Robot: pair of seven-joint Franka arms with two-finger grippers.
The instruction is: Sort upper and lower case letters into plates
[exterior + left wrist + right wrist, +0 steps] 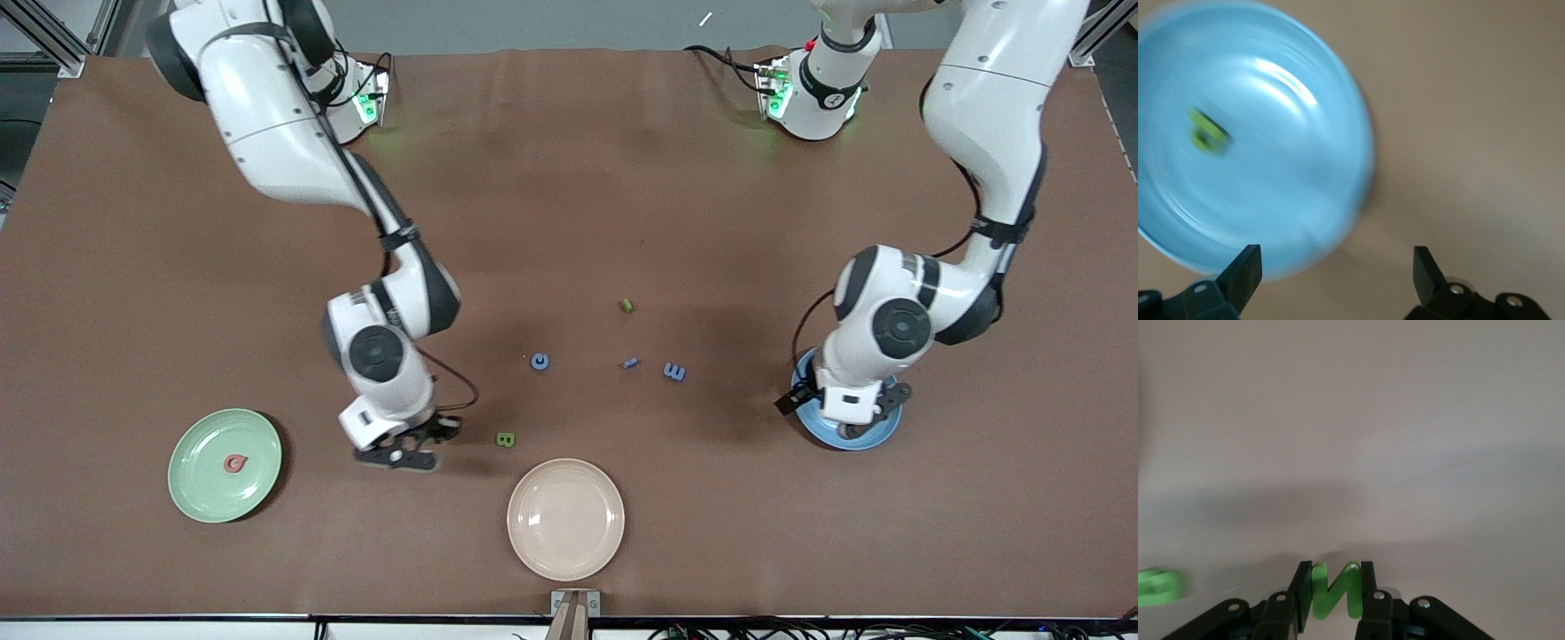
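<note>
The worktop point(569, 178) is a plain brown sheet, its edges meeting grey floor and metal framing. The right claw point(1331, 590) grips a green letter N point(1333, 592) just above the worktop, between the pale green plate point(200, 480), which holds a pinkish-red letter point(235, 463), and a green B point(505, 439). The left claw point(1338, 267) hangs spread wide over the blue plate point(1271, 200), where a green letter point(1207, 132) lies. Blue letters point(540, 361) lie mid-worktop between both claws.
</note>
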